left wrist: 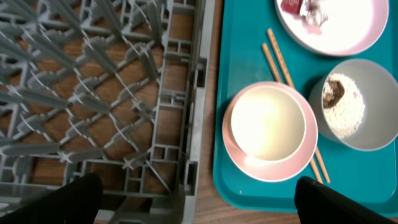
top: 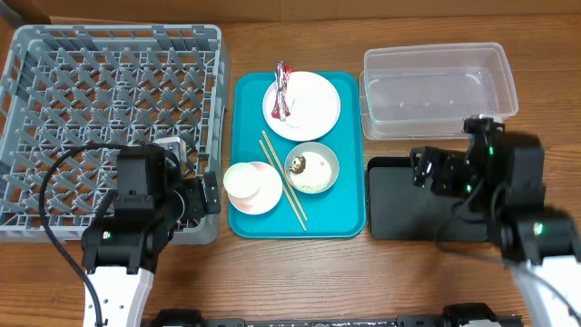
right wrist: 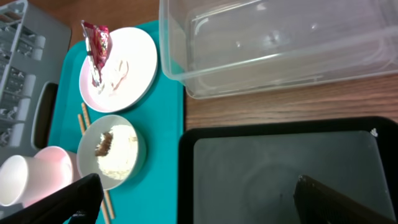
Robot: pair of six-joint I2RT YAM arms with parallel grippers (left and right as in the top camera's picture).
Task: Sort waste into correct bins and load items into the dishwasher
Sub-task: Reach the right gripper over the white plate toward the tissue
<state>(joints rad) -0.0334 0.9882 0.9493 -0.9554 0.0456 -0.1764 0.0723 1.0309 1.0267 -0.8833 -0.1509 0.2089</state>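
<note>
Hanging spread wide and empty, both pincers flank the teal tray (top: 250, 118). The left pincer (top: 211, 193) sits just left of it, over the near corner of the grey dish rack (top: 100, 100). The right pincer (top: 422, 168) is to its right, above the black tray (top: 399, 209), with the clear tub (top: 436, 82) beyond.

On the teal tray's near-left corner a white cup (top: 242, 180) nests in the pink bowl (top: 270, 188). Both look hard, smooth and breakable, so a pinch across the rim wall seems safest. The chopsticks (top: 295, 204) lie flat just beside that bowl; thin and light, they would likely roll. At the far side the white plate (top: 313, 104) carries the crumpled wrapper (top: 282, 86), soft and weightless, easiest taken by its raised peak. Loose rice (left wrist: 348, 112) in the grey-green bowl (top: 313, 168) cannot be pinched, so the bowl probably needs tipping by its rim.
</note>
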